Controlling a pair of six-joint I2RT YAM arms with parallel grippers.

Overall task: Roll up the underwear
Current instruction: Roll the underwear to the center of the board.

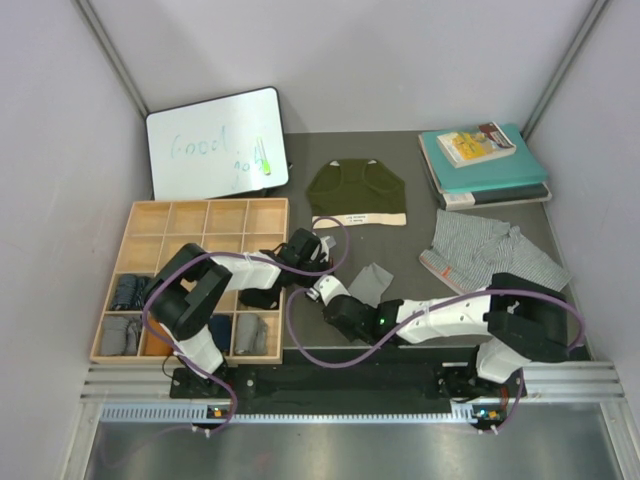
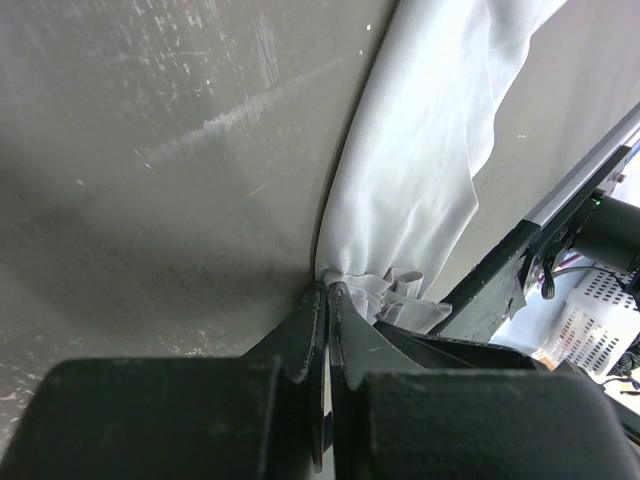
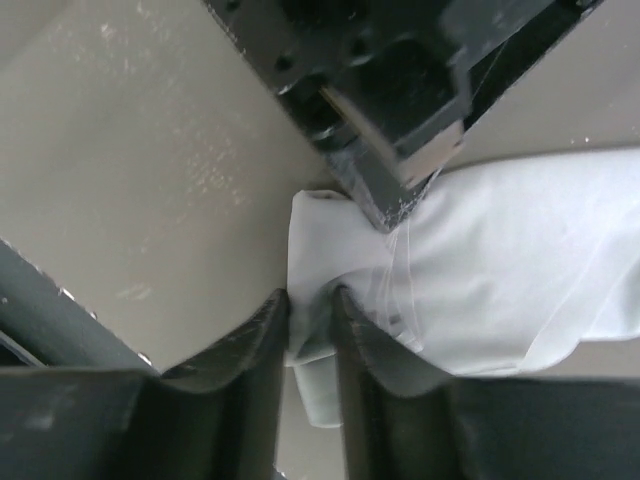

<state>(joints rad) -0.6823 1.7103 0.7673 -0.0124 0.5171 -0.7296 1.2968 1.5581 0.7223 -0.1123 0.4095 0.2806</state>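
Observation:
The plain light grey underwear (image 1: 373,284) lies crumpled on the dark mat between my two grippers. My left gripper (image 2: 330,287) is shut on a bunched corner of it (image 2: 420,180), low against the mat. My right gripper (image 3: 312,300) comes from the other side, and its jaws are closing on a fold of the same cloth (image 3: 480,270) right beside the left gripper (image 3: 392,212). In the top view the two grippers meet at the garment's left edge: left (image 1: 325,256), right (image 1: 322,290). The olive green underwear (image 1: 357,192) lies flat further back. The patterned underwear (image 1: 490,250) lies rumpled at the right.
A wooden compartment tray (image 1: 205,225) stands at the left, with rolled cloth items (image 1: 250,335) in its near cells. A whiteboard (image 1: 215,143) leans at the back left. Teal books (image 1: 490,165) are stacked at the back right. White walls close in the sides.

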